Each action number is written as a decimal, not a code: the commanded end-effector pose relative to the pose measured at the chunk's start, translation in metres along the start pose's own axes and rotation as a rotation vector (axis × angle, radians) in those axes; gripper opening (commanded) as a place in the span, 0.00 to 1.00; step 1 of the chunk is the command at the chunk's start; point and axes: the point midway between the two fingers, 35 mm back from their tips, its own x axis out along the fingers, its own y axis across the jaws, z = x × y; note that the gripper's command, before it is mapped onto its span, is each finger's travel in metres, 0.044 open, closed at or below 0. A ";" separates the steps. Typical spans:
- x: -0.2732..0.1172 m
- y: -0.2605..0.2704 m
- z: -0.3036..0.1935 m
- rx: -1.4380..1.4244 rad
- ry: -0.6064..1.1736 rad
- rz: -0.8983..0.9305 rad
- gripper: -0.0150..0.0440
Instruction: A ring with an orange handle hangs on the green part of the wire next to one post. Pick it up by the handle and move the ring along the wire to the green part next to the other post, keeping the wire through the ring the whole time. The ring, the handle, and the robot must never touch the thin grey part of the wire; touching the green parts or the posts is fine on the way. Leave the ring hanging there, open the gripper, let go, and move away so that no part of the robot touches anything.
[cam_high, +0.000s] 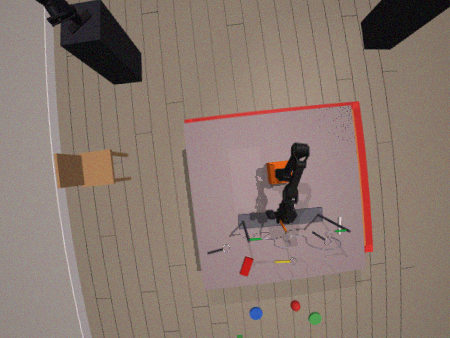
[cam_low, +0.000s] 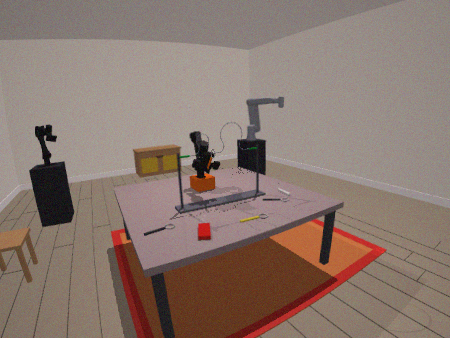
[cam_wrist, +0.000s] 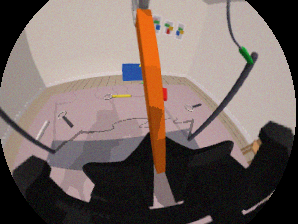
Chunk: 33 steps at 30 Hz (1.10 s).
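My gripper (cam_high: 281, 220) (cam_low: 208, 168) (cam_wrist: 152, 134) is shut on the orange handle (cam_high: 283, 227) (cam_low: 210, 161) (cam_wrist: 151, 75), which slants up and away from the fingers. The ring is at the handle's far end, cut off in the wrist view and tiny in the top and exterior views; whether the wire runs through it cannot be told. It is between the two posts, nearer the left post (cam_low: 180, 182) (cam_wrist: 222, 97) of the top and exterior views than the right post (cam_low: 257, 172). The left green part (cam_high: 255, 239) (cam_low: 184, 157) (cam_wrist: 246, 55) and right green part (cam_high: 342, 230) (cam_low: 252, 148) carry no ring. The thin grey wire loops between them.
A grey base bar (cam_high: 312, 216) (cam_low: 220, 201) joins the posts. On the table lie a red block (cam_high: 246, 266) (cam_low: 204, 231), a yellow-handled ring tool (cam_high: 282, 261) (cam_low: 250, 219) (cam_wrist: 121, 95), black-handled ring tools and a white stick (cam_high: 340, 225) (cam_low: 284, 191).
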 end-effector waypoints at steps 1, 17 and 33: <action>-0.002 0.007 0.002 0.039 0.000 0.017 0.00; -0.007 0.033 0.004 0.116 0.006 0.068 0.00; -0.012 0.057 0.007 0.178 0.011 0.109 0.00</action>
